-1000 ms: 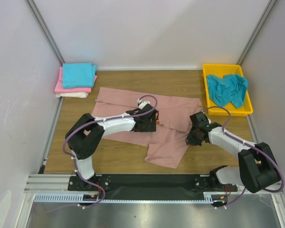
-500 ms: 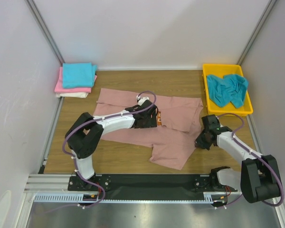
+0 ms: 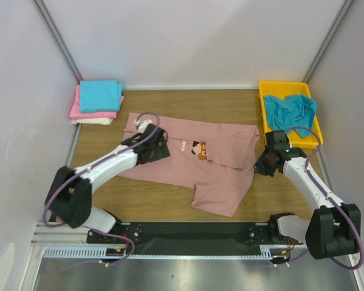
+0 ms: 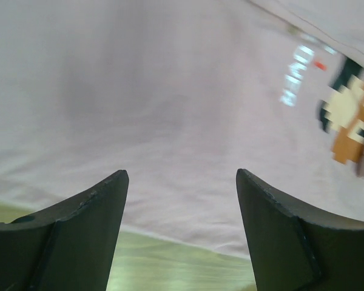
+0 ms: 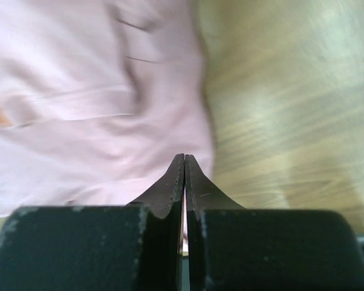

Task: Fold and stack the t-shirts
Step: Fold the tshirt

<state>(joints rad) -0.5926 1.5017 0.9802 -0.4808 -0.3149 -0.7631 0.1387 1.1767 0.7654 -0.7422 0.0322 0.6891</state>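
A dusty-pink t-shirt (image 3: 218,176) lies spread on the wooden table, its pixel-figure print (image 3: 198,148) face up. My left gripper (image 3: 162,150) hovers open over the shirt's left half. The left wrist view shows its jaws wide apart with nothing between them (image 4: 179,176), above the pink cloth (image 4: 170,91) near its edge. My right gripper (image 3: 262,165) is shut at the shirt's right edge. In the right wrist view its closed tips (image 5: 184,157) sit over the cloth border (image 5: 79,91). I see no hold on the cloth.
A folded stack sits at the back left: a teal shirt (image 3: 100,95) on a bright pink one (image 3: 79,111) on a white one (image 3: 91,121). A yellow tray (image 3: 285,86) at the back right holds a crumpled teal shirt (image 3: 290,114). White walls close in on three sides.
My left arm swung left off the shirt's chest, uncovering the print. My right gripper moved right and further back to the shirt's right edge, staying shut.
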